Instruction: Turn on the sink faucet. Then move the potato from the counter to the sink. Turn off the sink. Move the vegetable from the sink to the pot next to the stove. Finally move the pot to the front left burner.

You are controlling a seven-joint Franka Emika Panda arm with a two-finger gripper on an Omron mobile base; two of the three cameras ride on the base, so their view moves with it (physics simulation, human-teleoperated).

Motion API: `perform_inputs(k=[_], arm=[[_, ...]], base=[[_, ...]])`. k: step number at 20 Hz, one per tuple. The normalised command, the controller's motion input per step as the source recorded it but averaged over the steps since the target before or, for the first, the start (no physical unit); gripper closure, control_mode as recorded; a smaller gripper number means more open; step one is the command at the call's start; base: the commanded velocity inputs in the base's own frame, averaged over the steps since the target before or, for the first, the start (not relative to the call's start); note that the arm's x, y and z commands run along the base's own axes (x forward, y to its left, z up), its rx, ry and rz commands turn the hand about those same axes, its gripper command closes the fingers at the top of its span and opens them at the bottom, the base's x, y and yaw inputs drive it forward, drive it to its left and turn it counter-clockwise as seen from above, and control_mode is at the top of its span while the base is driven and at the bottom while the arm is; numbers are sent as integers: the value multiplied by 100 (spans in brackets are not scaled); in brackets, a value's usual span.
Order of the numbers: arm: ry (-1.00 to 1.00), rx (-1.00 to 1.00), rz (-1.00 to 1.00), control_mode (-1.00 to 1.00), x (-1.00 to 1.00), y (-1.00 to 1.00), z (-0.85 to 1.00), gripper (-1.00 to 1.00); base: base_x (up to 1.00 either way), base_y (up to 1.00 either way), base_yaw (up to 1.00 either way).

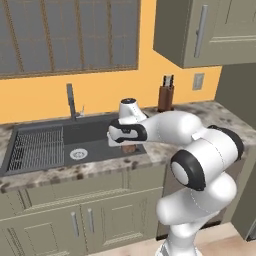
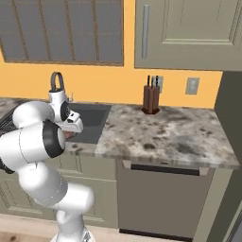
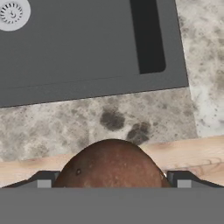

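The potato [image 3: 111,164] sits between the wide-spread jaws, one fingertip [image 3: 43,183] on each side; it lies above the table [image 3: 65,127] edge, near the sink [image 3: 78,48].

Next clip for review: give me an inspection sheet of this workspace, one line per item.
Surface: speckled stone counter with a dark sink set into it.
Job's things: brown potato between the gripper's fingers, over the counter's front edge beside the sink; faucet behind the basin, no water seen; drain in the basin floor.
Clutter: knife block against the wall.
Grippers: gripper spread wide around the potato; contact cannot be told.
Cables: nothing seen.
Surroundings: orange wall, window blinds, wall cabinets, an outlet, dishwasher front under the counter.
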Motion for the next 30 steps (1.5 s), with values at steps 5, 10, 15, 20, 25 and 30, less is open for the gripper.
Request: perform_inputs(k=[5, 10, 15, 20, 25, 30], arm=[[0, 0, 0, 100, 0, 0, 0, 100], [0, 0, 0, 100, 0, 0, 0, 100], [0, 0, 0, 100, 0, 0, 0, 100], [0, 0, 0, 100, 0, 0, 0, 100], [0, 0, 0, 100, 0, 0, 0, 100], [0, 0, 0, 100, 0, 0, 0, 100]], base=[[-47, 0, 0], [-38, 0, 0], [-33, 0, 0], [-25, 1, 0], [-2, 0, 0], [6, 0, 0]])
